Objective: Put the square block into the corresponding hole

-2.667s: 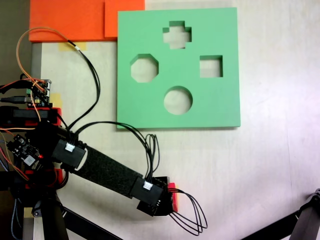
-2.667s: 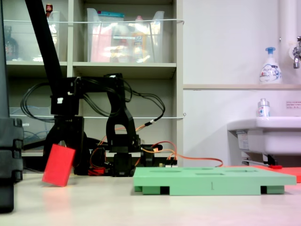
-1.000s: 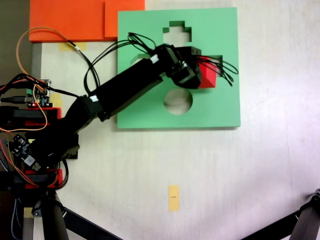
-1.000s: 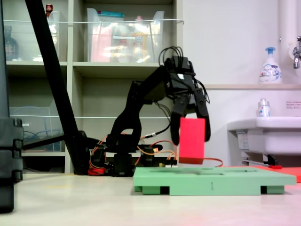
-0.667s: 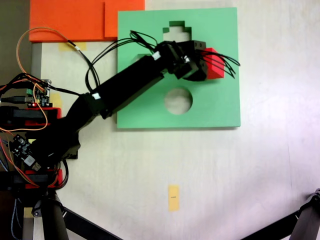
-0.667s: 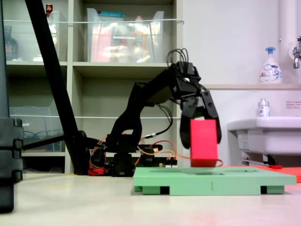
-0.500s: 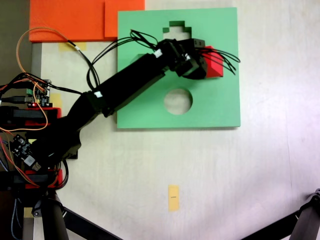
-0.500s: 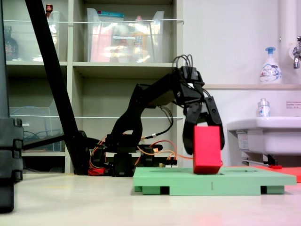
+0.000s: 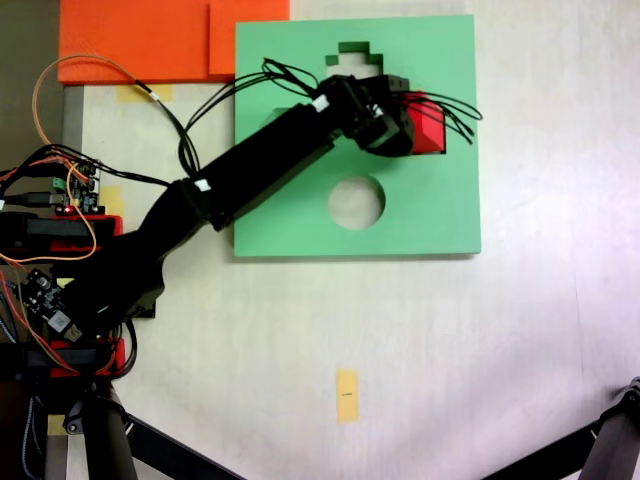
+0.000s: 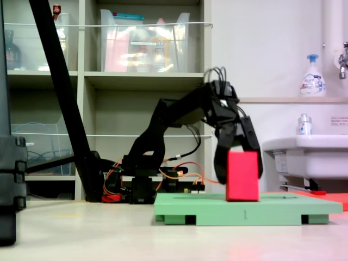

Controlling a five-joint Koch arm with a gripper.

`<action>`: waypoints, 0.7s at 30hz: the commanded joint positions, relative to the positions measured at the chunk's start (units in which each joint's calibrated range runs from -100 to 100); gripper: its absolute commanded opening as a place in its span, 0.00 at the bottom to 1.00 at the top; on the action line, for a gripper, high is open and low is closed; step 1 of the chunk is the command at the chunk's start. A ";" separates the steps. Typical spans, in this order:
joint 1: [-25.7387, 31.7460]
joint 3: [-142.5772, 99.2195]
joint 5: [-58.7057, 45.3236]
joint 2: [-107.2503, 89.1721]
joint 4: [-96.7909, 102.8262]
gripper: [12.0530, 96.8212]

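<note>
Presently, as was seen:
Square block [image 10: 242,175]: held upright, its lower end at the green board's top, over the square hole at the board's right in the view from above [image 9: 429,127].
Gripper [image 10: 239,163]: jaws clamped on either side of the block.
Green board [image 9: 430,215]: laid flat on the table [image 9: 520,340].
Round cutout [image 9: 356,201]: left uncovered, just near of the gripper.

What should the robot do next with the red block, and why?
Probably push it a little further down. The fingers grip the red block over the green board, and its bottom edge has dipped just below the board's top, so it looks started but not fully in.
</note>
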 commanded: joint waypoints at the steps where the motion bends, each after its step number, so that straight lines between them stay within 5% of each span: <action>1: 0.44 3.28 0.63 -1.30 4.52 0.28; 14: 0.44 3.38 1.03 4.29 6.54 0.29; 21: -0.10 3.28 1.03 7.64 7.89 0.39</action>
